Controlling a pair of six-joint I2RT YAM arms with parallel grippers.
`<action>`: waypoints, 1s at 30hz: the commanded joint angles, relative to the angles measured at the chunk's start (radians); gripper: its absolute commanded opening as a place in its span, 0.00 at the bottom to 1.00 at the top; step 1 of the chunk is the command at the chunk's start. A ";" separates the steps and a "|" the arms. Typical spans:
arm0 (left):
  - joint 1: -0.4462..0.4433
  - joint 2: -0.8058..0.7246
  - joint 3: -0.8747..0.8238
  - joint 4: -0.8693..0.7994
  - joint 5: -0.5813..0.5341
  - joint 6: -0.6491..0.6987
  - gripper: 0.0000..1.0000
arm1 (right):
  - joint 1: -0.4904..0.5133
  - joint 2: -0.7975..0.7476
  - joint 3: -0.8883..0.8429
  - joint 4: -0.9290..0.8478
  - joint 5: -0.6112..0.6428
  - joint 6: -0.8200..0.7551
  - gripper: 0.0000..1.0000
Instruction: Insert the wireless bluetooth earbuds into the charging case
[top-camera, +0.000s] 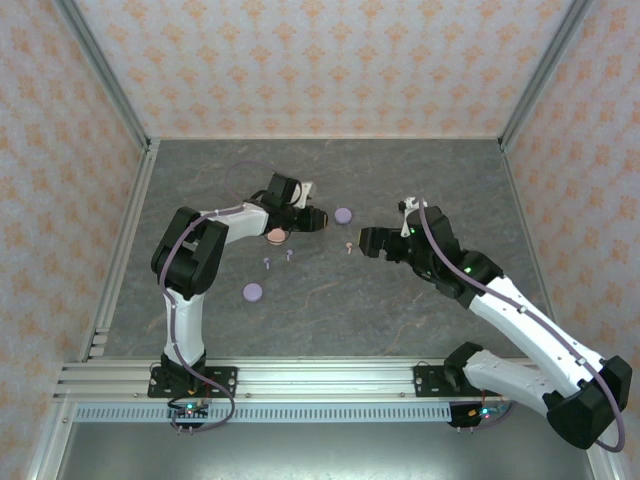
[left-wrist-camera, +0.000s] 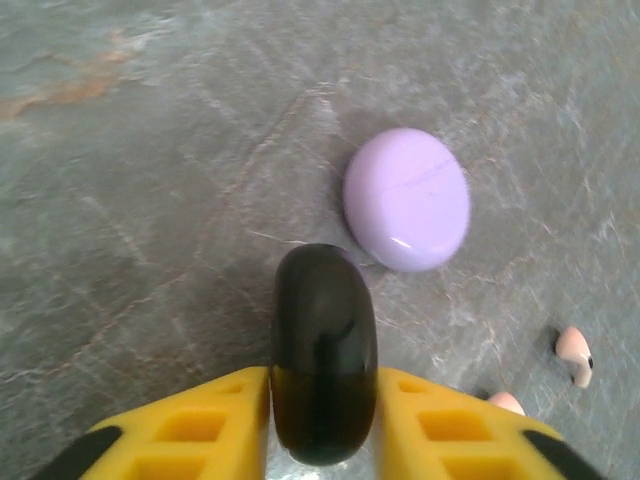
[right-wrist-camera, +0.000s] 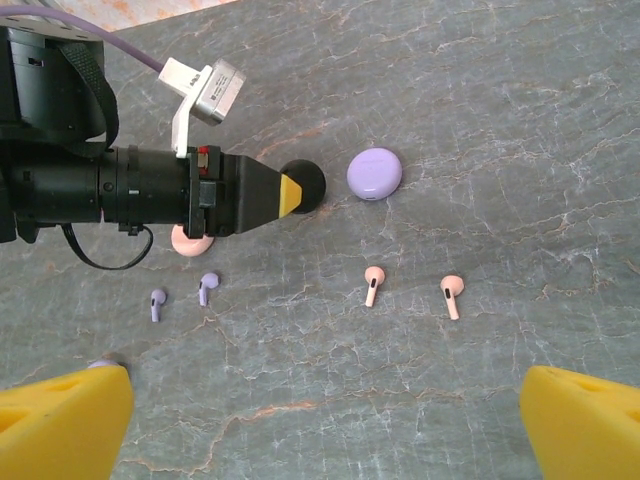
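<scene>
1. Cases come first: a lavender case (top-camera: 252, 291) lies alone on the bench (top-camera: 420, 180), nearest the left arm's base. Its lid looks closed, so nothing could go in yet.
2. The left hand (left-wrist-camera: 322, 385) pinches a black case (left-wrist-camera: 322, 320) that stands on edge, with a finger against each flat face. It is round and glossy, so a slack grip could let it roll or squirt out.
3. A pink case (right-wrist-camera: 185, 245) sits half under that hand, where a careless swing could shove it.
4. The lavender earbuds (right-wrist-camera: 207, 287) lie loose on the bench just in front of the pink case, easy to scatter.
5. A second lavender case (right-wrist-camera: 375, 173) rests just beside the black one, apart from it.
6. The pink earbuds (right-wrist-camera: 373, 284) lie between the two hands, and no earbud is in any case.
7. The right hand (right-wrist-camera: 328, 385) is spread wide and holds nothing, hovering near the pink pair. They are tiny, and an off-centre close would likely flick one away.
</scene>
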 joint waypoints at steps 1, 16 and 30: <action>0.010 0.004 0.017 -0.055 -0.039 0.017 0.39 | -0.003 0.025 0.007 -0.035 -0.012 -0.010 0.99; 0.092 -0.373 -0.167 -0.057 -0.138 0.040 0.62 | 0.101 0.206 0.081 -0.032 -0.067 -0.026 1.00; 0.428 -0.803 -0.530 -0.020 -0.197 -0.139 0.86 | 0.474 0.792 0.494 -0.086 -0.004 -0.284 0.98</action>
